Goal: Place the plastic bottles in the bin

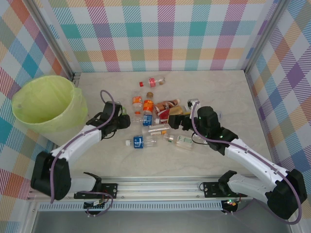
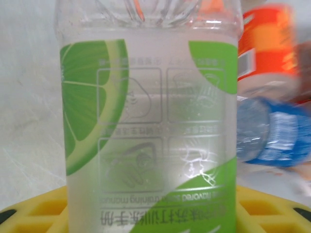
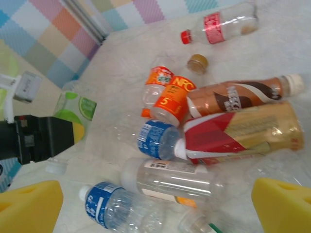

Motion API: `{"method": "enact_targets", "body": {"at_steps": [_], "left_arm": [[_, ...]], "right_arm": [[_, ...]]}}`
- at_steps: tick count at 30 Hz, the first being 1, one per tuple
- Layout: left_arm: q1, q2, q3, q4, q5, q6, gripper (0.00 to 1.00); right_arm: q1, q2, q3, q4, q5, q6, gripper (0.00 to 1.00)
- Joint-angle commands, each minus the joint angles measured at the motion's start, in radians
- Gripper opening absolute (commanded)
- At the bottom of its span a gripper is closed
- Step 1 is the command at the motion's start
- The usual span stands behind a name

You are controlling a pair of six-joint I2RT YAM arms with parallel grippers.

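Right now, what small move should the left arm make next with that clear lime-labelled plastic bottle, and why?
Probably a short lift straight up. The left gripper looks closed on the clear plastic bottle with the lime-green label, and other bottles lie close beside it; rising first should clear them before swinging to the round green-lined bin.

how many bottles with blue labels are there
2. The middle blue-label bottle lies beside the orange-labelled bottles; the front blue-label bottle lies further toward the robot. Others may be hidden underneath.

Clear glossy plastic bottles, bin lined with thin translucent plastic, matt marbled tabletop
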State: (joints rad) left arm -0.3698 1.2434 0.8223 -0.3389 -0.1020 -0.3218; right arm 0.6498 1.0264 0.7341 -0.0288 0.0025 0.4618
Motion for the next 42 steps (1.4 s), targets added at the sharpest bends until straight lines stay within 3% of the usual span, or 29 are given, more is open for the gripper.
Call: {"method": "enact_targets", "body": {"at_steps": [1, 8, 14, 22, 25, 27, 34, 42], "left_arm": [[0.002, -0.132, 0.017, 0.005, 0.028, -0.017, 0.48], [0.008, -0.179, 0.184, -0.078, 0.103, -0.025, 0.46], [0.011, -0.181, 0.325, -0.085, 0.049, 0.013, 0.46], [0.012, -0.185, 0.477, -0.018, -0.252, 0.224, 0.43], [0.027, -0.176, 0.534, -0.013, -0.425, 0.324, 0.42], [0.073, -0.170, 0.571, -0.034, -0.488, 0.342, 0.41], [0.260, -0.198, 0.570, -0.080, -0.511, 0.295, 0.41], [0.511, -0.173, 0.503, -0.122, -0.380, 0.172, 0.40]], "right_arm": [[0.010, 0.012, 0.027, 0.093, -0.092, -0.032, 1.00], [0.017, 0.009, -0.007, 0.216, -0.144, -0.027, 1.00], [0.017, -0.007, -0.007, 0.190, -0.132, -0.012, 1.00], [0.016, -0.047, -0.041, 0.185, -0.070, 0.001, 1.00], [0.018, -0.065, -0.047, 0.190, -0.051, 0.002, 1.00], [0.017, -0.076, -0.050, 0.190, -0.041, 0.001, 1.00], [0.017, -0.090, -0.056, 0.186, -0.022, 0.008, 1.00], [0.016, -0.083, -0.046, 0.174, -0.028, 0.032, 1.00]]}}
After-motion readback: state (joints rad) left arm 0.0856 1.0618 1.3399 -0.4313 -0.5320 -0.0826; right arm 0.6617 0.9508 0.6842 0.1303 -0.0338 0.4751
